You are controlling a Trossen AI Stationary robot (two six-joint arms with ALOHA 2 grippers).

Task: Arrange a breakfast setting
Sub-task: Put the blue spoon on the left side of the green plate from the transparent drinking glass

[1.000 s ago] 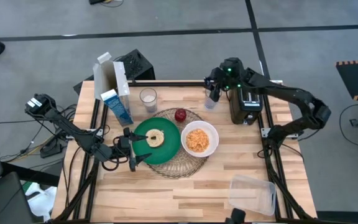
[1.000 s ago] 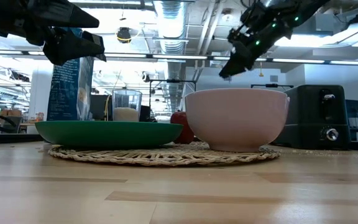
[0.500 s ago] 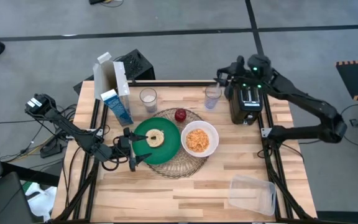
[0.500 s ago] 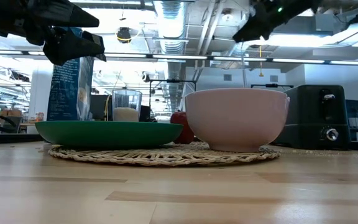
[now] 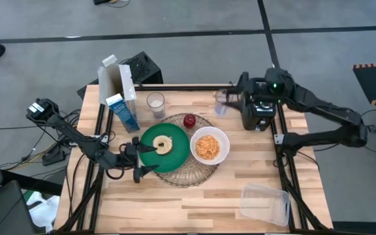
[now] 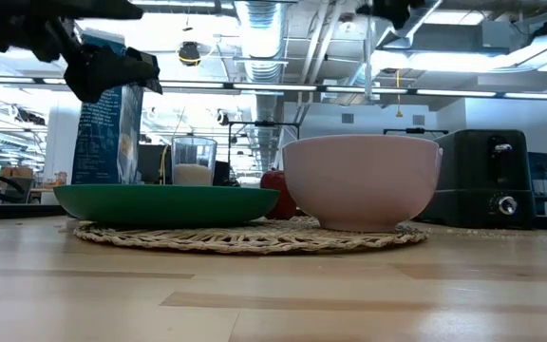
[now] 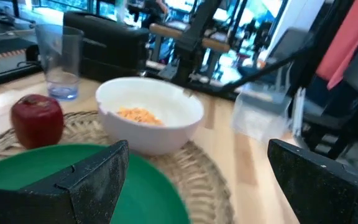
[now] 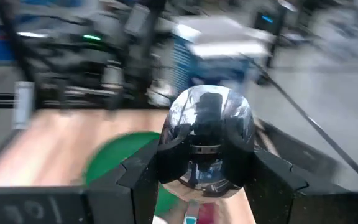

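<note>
A round woven mat (image 5: 185, 175) lies mid-table. On it sit a green plate (image 5: 175, 158) with a pale bagel (image 5: 163, 144), a white bowl (image 5: 224, 138) of orange food and a red apple (image 5: 189, 121). A glass of milk (image 5: 155, 102) and a blue-white carton (image 5: 124, 111) stand behind the plate. An empty clear glass (image 5: 219, 104) stands at the far edge. My right gripper (image 5: 232, 98) is open, raised beside this glass. My left gripper (image 5: 138, 161) is open and empty at the plate's left edge.
A black toaster (image 5: 258, 114) stands at the far right, under my right arm. A clear plastic tub (image 5: 265, 203) lies at the near right corner. An open white box (image 5: 116, 81) stands behind the carton. Bare wood lies along the near edge.
My right gripper has risen from just over the empty glass and drawn back toward the table's right edge, above the toaster. It has tipped from pointing down to more level. The glass has stayed standing where it was.
</note>
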